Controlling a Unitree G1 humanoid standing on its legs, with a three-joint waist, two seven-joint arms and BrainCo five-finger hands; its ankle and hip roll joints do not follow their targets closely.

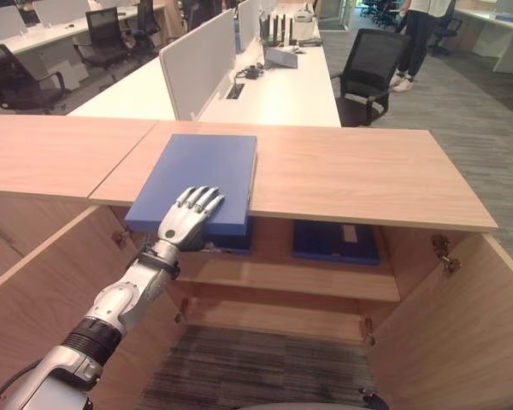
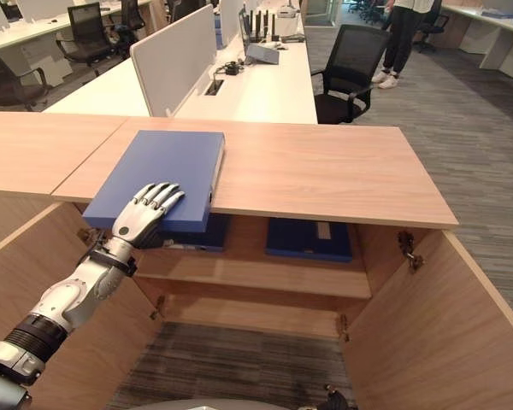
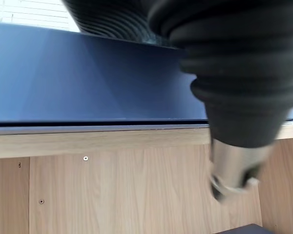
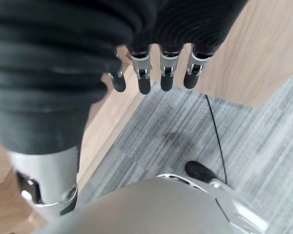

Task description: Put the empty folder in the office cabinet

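My left hand (image 1: 188, 215) rests fingers-straight on the blue folder (image 1: 201, 175), which overhangs the cabinet top (image 1: 342, 175) at 6 o'clock. My right hand (image 4: 156, 73) hangs relaxed, empty. Step: retrieval. Next, I judge: grasp, lift off the cabinet top.

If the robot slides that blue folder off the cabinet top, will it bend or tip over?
The blue folder looks flat and boxy, so probably stiff, not floppy. Its near end overhangs the cabinet top, so it may tip down if pulled further. The left hand rests its fingers straight on the smooth cover, which could be slippery.
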